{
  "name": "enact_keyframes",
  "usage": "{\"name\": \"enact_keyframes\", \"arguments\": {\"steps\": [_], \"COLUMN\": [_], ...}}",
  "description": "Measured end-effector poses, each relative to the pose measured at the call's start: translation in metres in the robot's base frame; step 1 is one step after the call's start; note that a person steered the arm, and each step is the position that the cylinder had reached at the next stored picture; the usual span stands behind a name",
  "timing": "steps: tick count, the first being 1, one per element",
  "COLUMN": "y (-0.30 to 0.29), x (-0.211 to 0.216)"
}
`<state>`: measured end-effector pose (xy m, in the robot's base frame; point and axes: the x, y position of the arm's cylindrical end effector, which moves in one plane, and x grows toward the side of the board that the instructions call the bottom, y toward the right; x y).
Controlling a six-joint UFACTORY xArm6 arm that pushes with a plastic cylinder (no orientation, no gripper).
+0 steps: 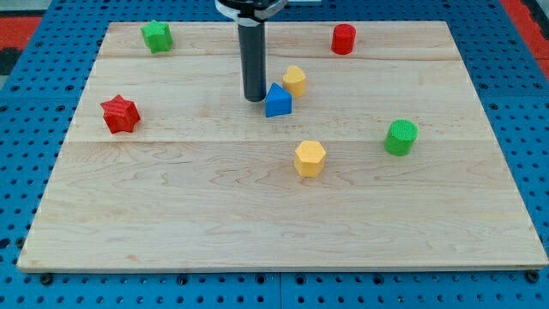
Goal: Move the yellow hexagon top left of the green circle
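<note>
The yellow hexagon (310, 159) lies near the board's middle, a little toward the view's bottom. The green circle (401, 137) stands to its right and slightly higher in the view. My tip (255, 98) rests on the board above and to the left of the yellow hexagon, close beside the left edge of a blue block (278, 100). The rod rises straight up from the tip to the view's top.
A second yellow block (294, 81) sits just up and right of the blue block. A red cylinder (343, 39) is at the top right, a green star (157, 36) at the top left, a red star (120, 114) at the left. The wooden board (171, 215) lies on a blue pegboard.
</note>
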<state>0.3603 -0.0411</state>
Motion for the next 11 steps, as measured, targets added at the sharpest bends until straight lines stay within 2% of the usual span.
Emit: {"name": "enact_keyframes", "arguments": {"steps": [2,3,5,7,9,10,11], "y": [-0.006,0.028,0.166,0.201,0.21,0.205,0.229], "x": [0.142,0.156,0.069,0.095,0.049,0.04,0.036]}}
